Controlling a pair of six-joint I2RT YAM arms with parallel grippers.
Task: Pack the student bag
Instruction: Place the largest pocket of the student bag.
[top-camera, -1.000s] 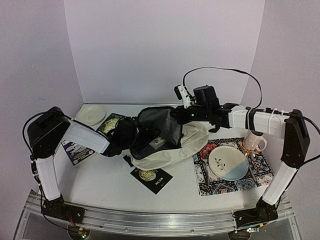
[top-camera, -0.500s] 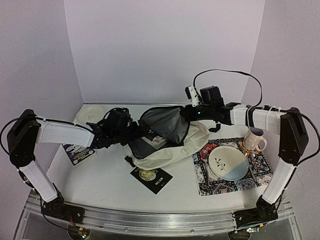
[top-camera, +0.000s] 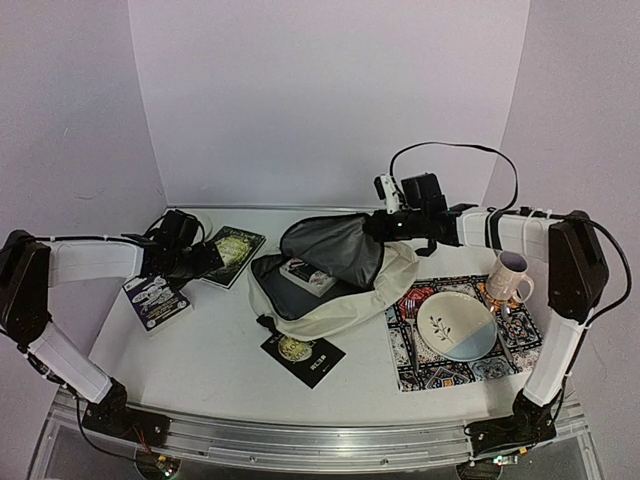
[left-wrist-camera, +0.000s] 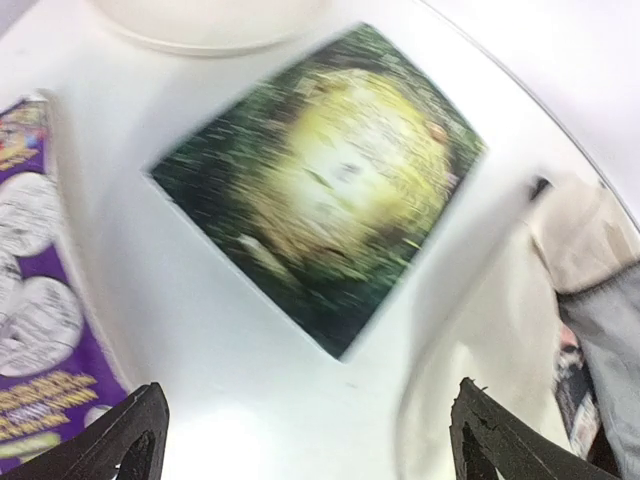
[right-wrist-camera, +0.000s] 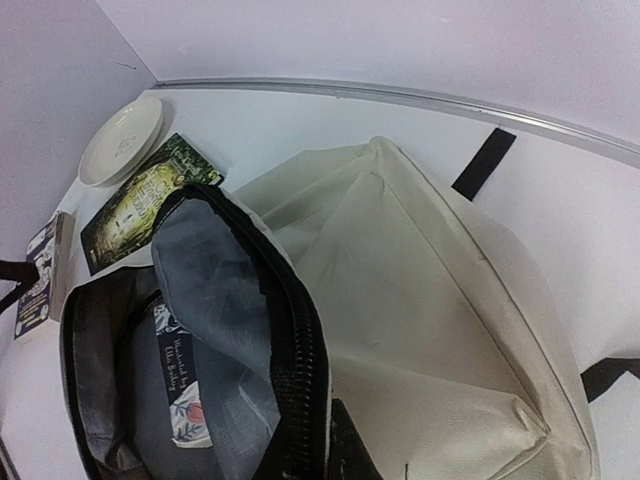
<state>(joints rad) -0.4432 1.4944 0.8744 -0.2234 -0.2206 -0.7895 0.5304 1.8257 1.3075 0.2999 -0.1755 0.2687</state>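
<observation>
White table carries everything. Biggest item, the student bag, lies at centre: cream body flat on the tabletop, mouth facing L, grey-lined flap propped up. Just R of it is a patterned mat w/ a plate on it and a mug at its far edge. A second white plate sits in the far L corner.

Books next. The green one is near the bag on its L, the purple one is beside that, further L and nearer the front, and the black one lies in front of the bag. All 3 are outside it. A 4th book lies inside the mouth on the lining.

Change over the last sec: L arm was reaching into the bag mouth and has now pulled out to the L. L gripper hangs over the green book, jaws wide apart, nothing btw them. R gripper has kept the flap up. Its wrist view shows the black zipper rim running into its fingers, so it looks clamped on the student bag's rim, tho the pinch itself sits at the frame edge.

Meaning: prob 1 book is packed and 3 remain, w/ the mouth held open for the next drop. Purple book looks like the next pick. It lies flat on the table, so an edge grab that could slip
</observation>
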